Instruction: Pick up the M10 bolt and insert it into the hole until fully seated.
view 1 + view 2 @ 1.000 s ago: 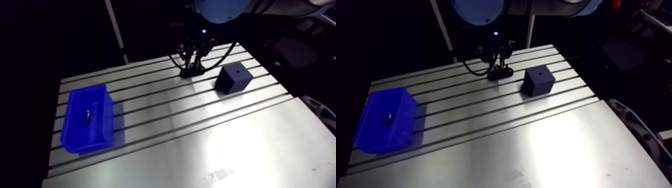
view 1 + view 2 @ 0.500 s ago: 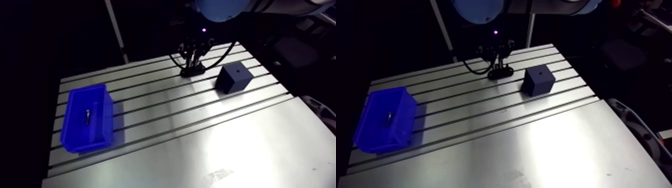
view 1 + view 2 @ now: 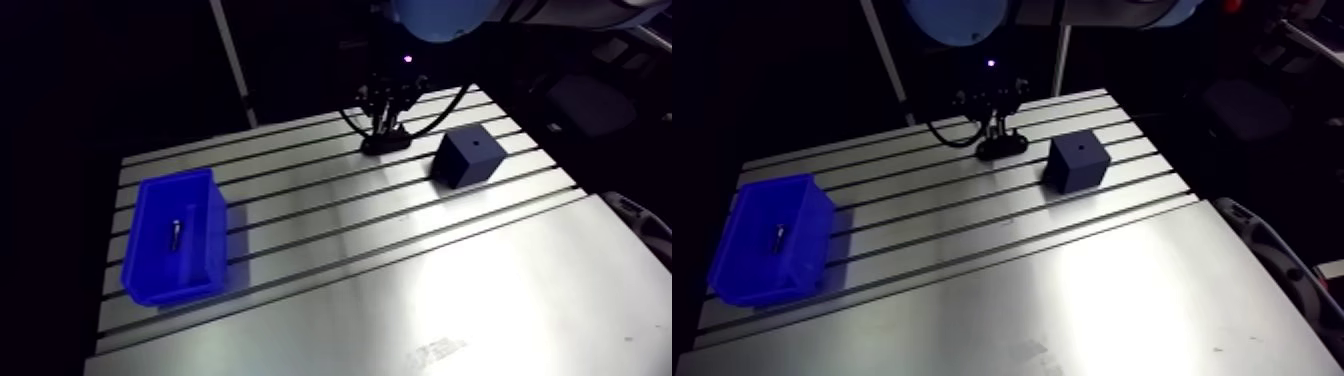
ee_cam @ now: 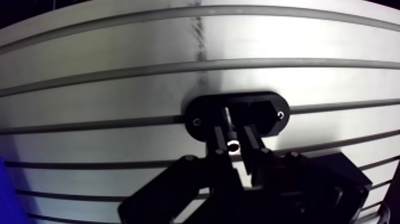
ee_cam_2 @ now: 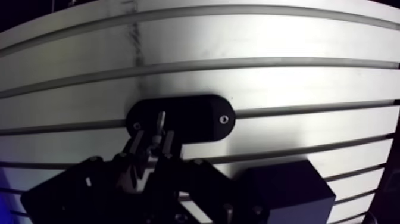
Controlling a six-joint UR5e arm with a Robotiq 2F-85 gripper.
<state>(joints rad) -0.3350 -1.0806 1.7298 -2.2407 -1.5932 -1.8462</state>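
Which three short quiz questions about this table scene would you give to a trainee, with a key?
1. True or false: the dark cube block with a top hole lies inside the blue plastic bin.
2. What lies in the bin? A) a small metal bolt B) a nut C) nothing
3. Fill in: the hand, shut on a second thin bolt, is over the black oval plate beside the ____.
Key: 1 false; 2 A; 3 cube.

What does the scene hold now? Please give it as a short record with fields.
gripper: shut on a thin metal part, above the plate
plate: black, oval, flat on the table
cube: dark, hole on top, beside the plate
bin: blue, far from the gripper
bolt: lying in the bin
table: slotted aluminium
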